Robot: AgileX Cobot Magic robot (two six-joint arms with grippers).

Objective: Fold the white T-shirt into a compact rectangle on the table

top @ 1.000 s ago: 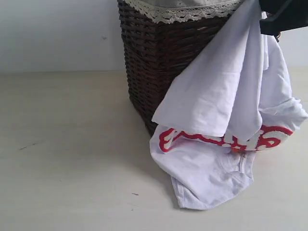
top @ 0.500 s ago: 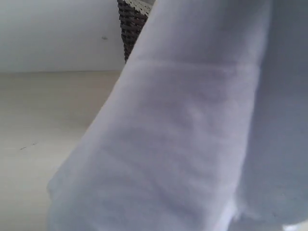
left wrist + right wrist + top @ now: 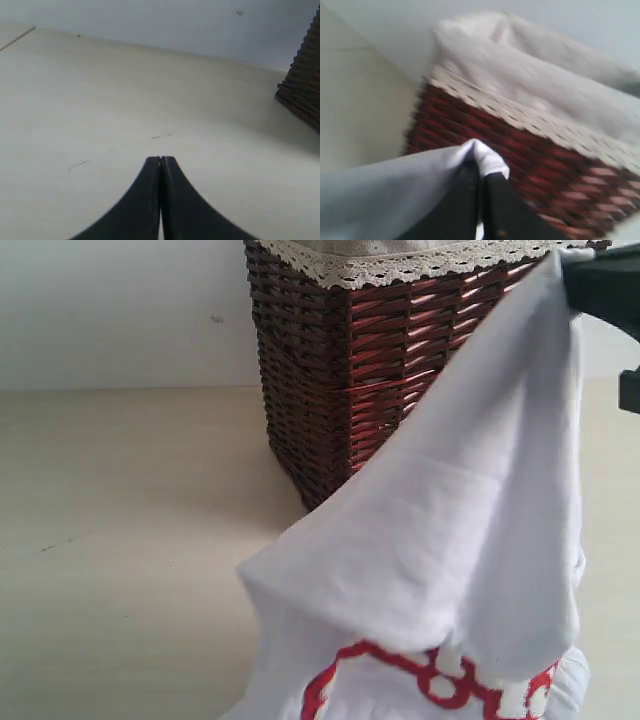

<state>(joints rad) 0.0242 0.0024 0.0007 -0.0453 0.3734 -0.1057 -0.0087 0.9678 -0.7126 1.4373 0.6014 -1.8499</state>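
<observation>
Over on the left the counter [image 3: 120,540] lies bare and pale beige, with a couple of small dark specks [image 3: 55,543] on it and a plain white wall [image 3: 120,310] behind. The left jaws hang low over this stretch in the left wrist view. Their black fingertips [image 3: 150,172] are pressed flat together with nothing between them, and a corner of the wicker basket [image 3: 302,85] shows off to one side.

Toward the middle stands that wicker basket [image 3: 340,370], tall and reddish-brown, resting on the counter. A lace-edged liner [image 3: 400,265] is folded over its rim.

Right of it, and partly in front of it, hangs the white T-shirt [image 3: 470,520]. It is held up from the top right corner and falls in a broad slanting sheet across the basket's right side. The red band of white lettering [image 3: 430,680] sits at the very bottom of the exterior view. The picture cuts off there, so I can't tell whether the hem touches the counter.

At the top right the right jaws are clenched on a bunched fold of the shirt. From the wrist, the dark fingertips [image 3: 497,200] pinch a white nub of cloth [image 3: 487,157], with the shirt trailing away from it. The blurred basket and its liner [image 3: 545,70] are just beyond.
</observation>
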